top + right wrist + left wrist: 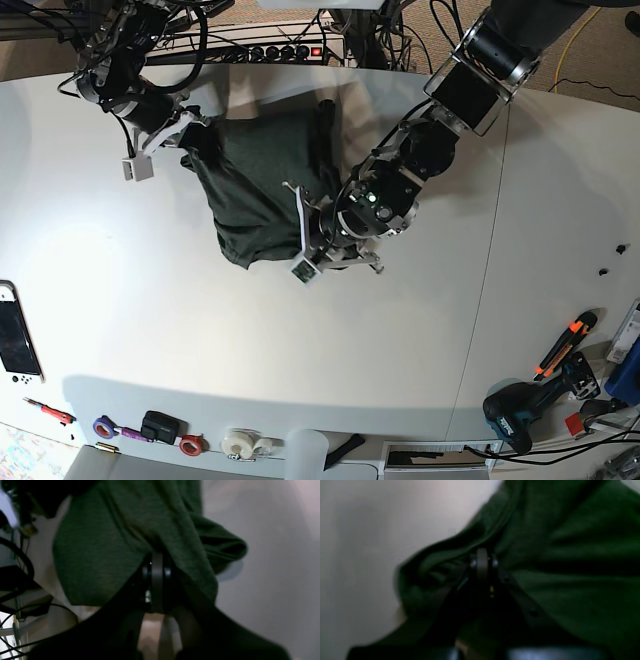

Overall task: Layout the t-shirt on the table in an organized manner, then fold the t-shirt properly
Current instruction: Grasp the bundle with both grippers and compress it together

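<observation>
Base view, from your left: your right gripper (185,135) is clenched on the upper left corner of the t-shirt (262,185), which hangs stretched between both arms over the far middle of the table (150,300). Moving right, your left gripper (318,225) pinches the garment's right edge, with cloth bunched around the closed jaws. Along the near edge sit a drill (520,410) and an orange-handled tool (565,342) at the right. Your right wrist camera shows the dark green fabric draped over the shut right gripper (157,562), a sleeve fold drooping to the right. Your left wrist camera is blurred, but the left gripper (483,561) is closed into gathered cloth.
</observation>
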